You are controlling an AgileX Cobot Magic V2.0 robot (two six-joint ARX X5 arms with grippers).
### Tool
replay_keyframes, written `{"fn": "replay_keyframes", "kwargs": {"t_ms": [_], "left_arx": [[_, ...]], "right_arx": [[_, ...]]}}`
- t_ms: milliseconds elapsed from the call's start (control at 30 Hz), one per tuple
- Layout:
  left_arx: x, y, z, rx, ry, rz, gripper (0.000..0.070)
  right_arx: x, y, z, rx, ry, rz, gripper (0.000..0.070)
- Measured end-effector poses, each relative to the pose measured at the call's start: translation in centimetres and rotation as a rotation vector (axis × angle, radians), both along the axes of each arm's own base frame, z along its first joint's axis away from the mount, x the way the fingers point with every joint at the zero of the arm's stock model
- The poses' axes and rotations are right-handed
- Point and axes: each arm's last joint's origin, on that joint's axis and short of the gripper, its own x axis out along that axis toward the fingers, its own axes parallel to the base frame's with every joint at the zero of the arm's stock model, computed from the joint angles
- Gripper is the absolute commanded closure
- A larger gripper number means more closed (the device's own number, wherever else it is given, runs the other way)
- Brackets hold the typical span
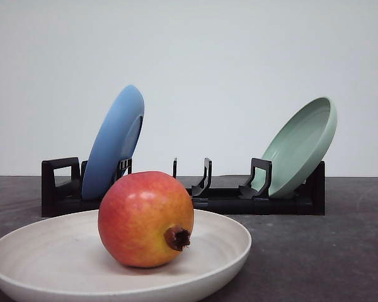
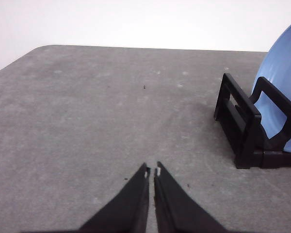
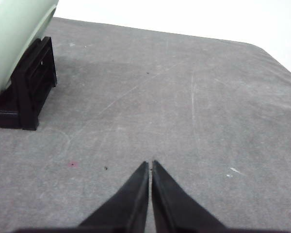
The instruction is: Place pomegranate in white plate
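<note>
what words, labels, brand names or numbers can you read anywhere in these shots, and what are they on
None. No readable text, label, brand or number appears in any view.
The pomegranate and the white plate are unmarked.
The blue plate, the pale green plate and the black rack carry no print.
The left gripper and right gripper, both shut, show no markings; the grey table has only scratches and specks.
</note>
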Motion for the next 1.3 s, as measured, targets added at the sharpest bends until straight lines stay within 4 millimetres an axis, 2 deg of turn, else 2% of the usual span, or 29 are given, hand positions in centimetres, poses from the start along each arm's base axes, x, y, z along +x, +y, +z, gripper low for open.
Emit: {"fn": "replay_keyframes", "kwargs": {"t_ms": [1300], "left_arx": [[0.00,0.00,0.00,0.000,0.000,0.000,0.0700]], "right_arx": [[0.00,0.00,0.00,0.000,0.000,0.000,0.0699]]}}
